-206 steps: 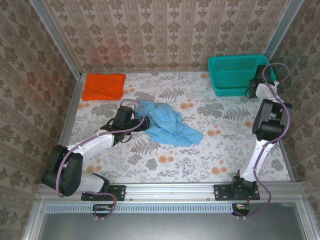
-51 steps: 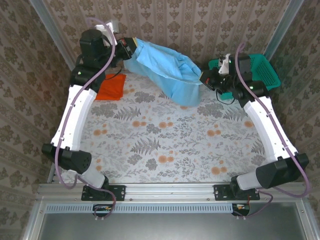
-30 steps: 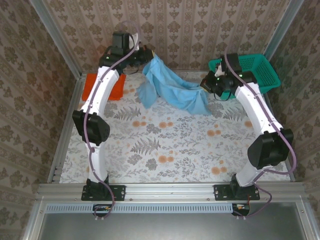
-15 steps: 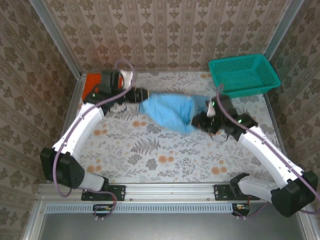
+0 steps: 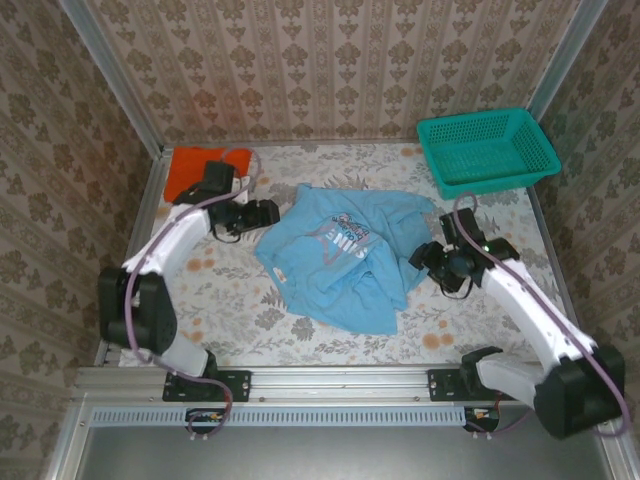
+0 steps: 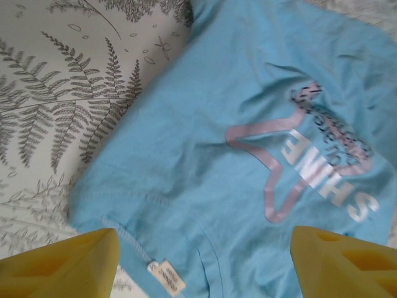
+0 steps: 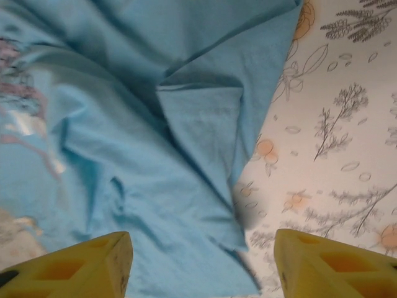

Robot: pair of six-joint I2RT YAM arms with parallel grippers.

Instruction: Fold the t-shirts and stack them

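Observation:
The light blue t-shirt (image 5: 335, 265) lies spread on the table's middle, chest print (image 5: 340, 238) facing up, with loose folds along its right side. My left gripper (image 5: 266, 213) hovers open at the shirt's left edge. In the left wrist view its yellow fingertips (image 6: 62, 264) stand wide apart above the cloth (image 6: 205, 155) and the neck label (image 6: 165, 280). At the shirt's right edge, my right gripper (image 5: 424, 262) is open too, its fingertips (image 7: 335, 264) straddling a folded edge (image 7: 198, 133). The orange t-shirt (image 5: 187, 166) lies folded at the back left, partly behind my left arm.
A teal mesh basket (image 5: 487, 148) stands at the back right corner. Patterned walls close in the table on three sides. Bare flowered tabletop (image 5: 230, 300) shows in front of the shirt and to its right (image 5: 500, 215).
Both grippers have opened and let go of the blue shirt. It was bunched between them half a second ago and now lies spread out, print up. Both arms have drawn back slightly.

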